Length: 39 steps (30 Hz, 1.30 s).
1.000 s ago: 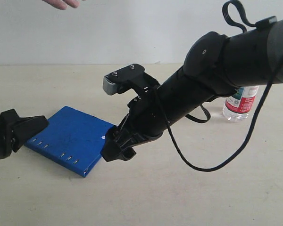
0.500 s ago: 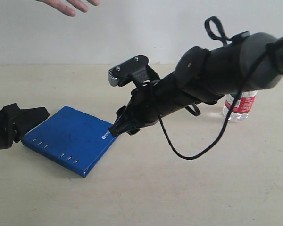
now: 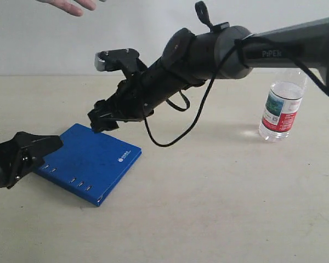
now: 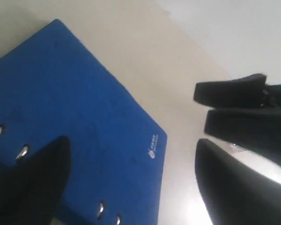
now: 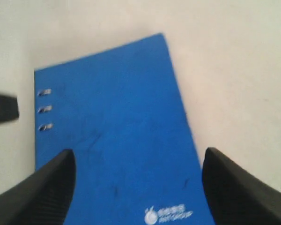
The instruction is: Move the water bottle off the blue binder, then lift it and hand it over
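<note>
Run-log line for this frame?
water bottle: upright, off blue binder | right gripper: open, at binder | left gripper: open, at binder spine edge

**Binder crowded at two corners, bottle side open**

The blue binder [image 3: 90, 161] lies flat. The left hand [image 3: 46, 145] sits at its left corner and the right hand [image 3: 101, 121] hangs just above its far corner, both with jaws spread. The right arm [image 3: 208, 49] bars the air above the middle. The water bottle [image 3: 279, 109] stands well apart, with bare tabletop [image 3: 208, 208] between and in front.
</note>
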Each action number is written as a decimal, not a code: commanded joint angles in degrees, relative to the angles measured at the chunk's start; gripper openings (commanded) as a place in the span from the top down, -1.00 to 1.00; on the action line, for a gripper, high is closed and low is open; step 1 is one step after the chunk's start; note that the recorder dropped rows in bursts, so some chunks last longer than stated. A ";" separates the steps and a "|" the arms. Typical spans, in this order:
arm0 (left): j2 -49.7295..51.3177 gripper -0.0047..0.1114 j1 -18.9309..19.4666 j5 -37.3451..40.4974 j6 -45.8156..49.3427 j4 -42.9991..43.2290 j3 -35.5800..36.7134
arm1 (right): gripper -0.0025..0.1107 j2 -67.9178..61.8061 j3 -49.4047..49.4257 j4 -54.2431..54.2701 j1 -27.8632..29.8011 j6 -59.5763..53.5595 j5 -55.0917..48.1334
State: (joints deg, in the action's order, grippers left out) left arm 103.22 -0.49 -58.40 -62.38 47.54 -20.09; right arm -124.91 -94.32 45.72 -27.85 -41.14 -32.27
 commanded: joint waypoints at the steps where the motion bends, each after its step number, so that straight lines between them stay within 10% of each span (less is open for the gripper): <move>1: 0.94 -0.26 -0.16 2.11 -3.66 -0.81 -0.18 | -0.23 -4.95 -6.11 2.09 5.53 5.10 -5.75; 26: 9.97 -0.26 -0.16 -5.39 -10.22 1.67 -6.35 | -0.23 -17.28 -10.34 9.58 10.67 -5.92 -15.16; 31: 9.97 -0.26 -0.16 -5.01 -10.22 2.15 -7.34 | -0.23 -18.63 -10.34 16.54 10.67 -13.42 -37.69; 39: 9.97 -0.26 -0.16 -1.33 -10.22 6.16 -8.11 | 0.00 -17.72 -10.36 23.97 10.67 -10.39 -37.69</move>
State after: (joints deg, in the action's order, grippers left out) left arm 113.04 -0.49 -60.07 -72.32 53.07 -28.10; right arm -142.91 -104.93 66.48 -17.30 -52.18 -69.38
